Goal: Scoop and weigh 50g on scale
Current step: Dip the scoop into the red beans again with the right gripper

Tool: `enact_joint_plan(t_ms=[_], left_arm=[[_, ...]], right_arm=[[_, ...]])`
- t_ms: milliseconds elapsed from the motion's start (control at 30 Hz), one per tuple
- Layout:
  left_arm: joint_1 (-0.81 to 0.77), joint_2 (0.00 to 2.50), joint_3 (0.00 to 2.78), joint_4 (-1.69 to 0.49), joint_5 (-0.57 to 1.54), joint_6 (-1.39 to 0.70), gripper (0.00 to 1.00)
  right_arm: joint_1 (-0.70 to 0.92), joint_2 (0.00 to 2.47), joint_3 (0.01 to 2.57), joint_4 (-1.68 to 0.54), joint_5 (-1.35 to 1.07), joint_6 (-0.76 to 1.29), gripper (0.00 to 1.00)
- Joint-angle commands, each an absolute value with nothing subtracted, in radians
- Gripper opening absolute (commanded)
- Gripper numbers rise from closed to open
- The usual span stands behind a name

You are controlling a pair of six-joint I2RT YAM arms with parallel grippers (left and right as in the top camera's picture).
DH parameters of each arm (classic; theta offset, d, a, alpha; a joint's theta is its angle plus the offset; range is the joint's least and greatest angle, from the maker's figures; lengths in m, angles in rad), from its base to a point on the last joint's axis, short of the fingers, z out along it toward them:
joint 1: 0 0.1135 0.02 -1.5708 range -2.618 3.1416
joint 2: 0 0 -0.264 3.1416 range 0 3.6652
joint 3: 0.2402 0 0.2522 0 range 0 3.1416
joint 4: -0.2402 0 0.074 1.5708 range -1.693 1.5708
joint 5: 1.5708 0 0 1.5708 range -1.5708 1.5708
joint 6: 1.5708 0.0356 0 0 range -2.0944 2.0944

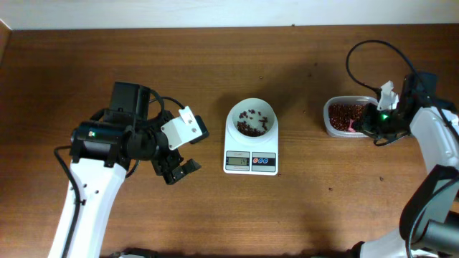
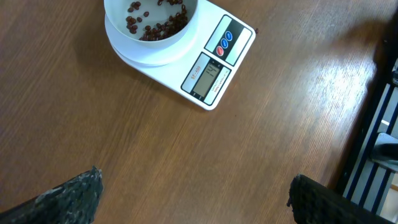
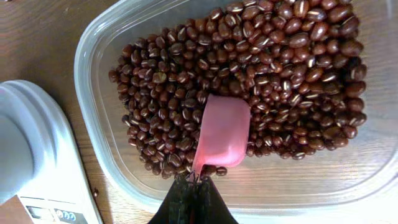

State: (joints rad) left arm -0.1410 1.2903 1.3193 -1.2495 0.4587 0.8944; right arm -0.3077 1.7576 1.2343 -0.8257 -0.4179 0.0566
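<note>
The right gripper point(image 3: 193, 190) pinches the handle of a pink scoop point(image 3: 222, 134), its cup lying in a clear tub point(image 3: 87, 68) of red beans point(image 3: 280, 74), probably to load more. The scale point(image 1: 250, 143) sits mid-table, a few beans in its bowl point(image 1: 250, 118). Beside it, the left gripper point(image 1: 179, 170) hangs wide open and empty.

Left fingers point(image 2: 71, 196) spread wide; right fingers point(image 3: 189, 202) clamped on scoop point(image 3: 222, 134).

Scale point(image 2: 214, 65) sits at top of view on wooden table point(image 2: 124, 137); its bowl point(image 2: 117, 34) holds a few red beans point(image 2: 158, 26). Left gripper point(image 2: 196, 196) fingers stand wide apart along the bottom edge, well clear of the scale.
</note>
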Motion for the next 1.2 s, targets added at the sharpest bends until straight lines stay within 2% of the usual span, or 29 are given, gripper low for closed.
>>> enact_joint_plan(t_ms=[0, 967, 1167], left_arm=[[-0.141, 1.29, 1.326, -1.251, 0.463, 0.903, 0.99], [-0.141, 1.29, 1.326, -1.251, 0.463, 0.903, 0.99], [-0.141, 1.29, 1.326, -1.251, 0.463, 0.903, 0.99]], right_arm=[[-0.31, 1.78, 1.245, -0.831, -0.464, 0.065, 0.04], [-0.311, 1.779, 1.246, -0.838, -0.576, 0.087, 0.04], [-0.383, 1.779, 1.246, -0.834, -0.614, 0.113, 0.04]])
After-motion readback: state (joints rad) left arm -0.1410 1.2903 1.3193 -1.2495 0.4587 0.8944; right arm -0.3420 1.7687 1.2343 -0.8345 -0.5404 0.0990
